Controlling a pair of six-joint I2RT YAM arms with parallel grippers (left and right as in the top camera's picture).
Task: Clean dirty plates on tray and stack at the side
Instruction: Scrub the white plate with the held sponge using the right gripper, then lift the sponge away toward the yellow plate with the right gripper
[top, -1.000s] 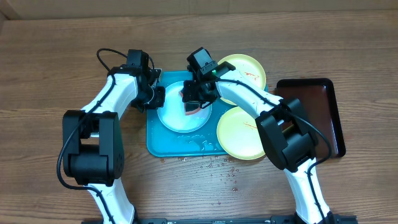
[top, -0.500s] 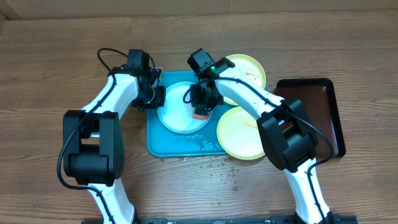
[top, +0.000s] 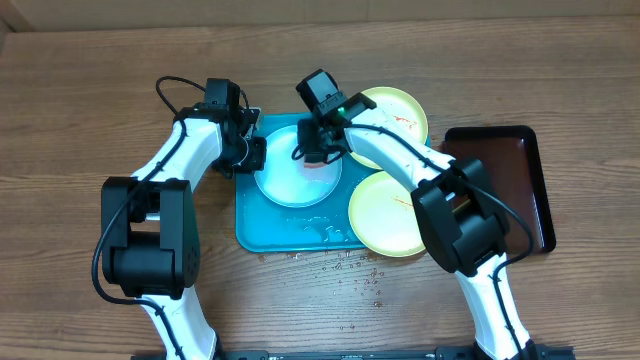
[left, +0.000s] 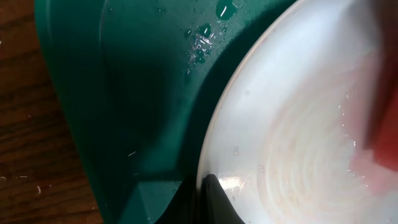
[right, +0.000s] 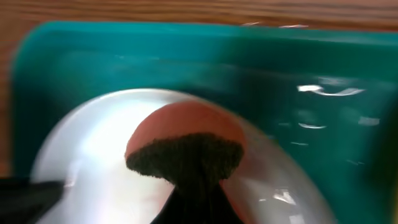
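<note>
The turquoise tray (top: 262, 232) sits mid-desk, nearer the far edge than the near one. The pale blue-white plate (top: 290, 185) lies flat in its far half. The left hand (top: 250, 157) is pressed together on this plate's left rim; in the left wrist view one dark finger (left: 208, 198) lies over the rim. The right hand (top: 313, 152) pinches a pink sponge (right: 183, 134) (its dark scouring side faces the wrist camera) and presses it against the plate's far part. Two yellow-green plates lap over the tray's right rim, one toward the far edge (top: 395, 112) and one toward the near edge (top: 385, 215), both with small red smears. A dark tray (top: 520, 160) lies by the desk's right edge. Water drops (top: 350, 268) speckle the desk (top: 90, 100) just beside the tray's near rim.
</note>
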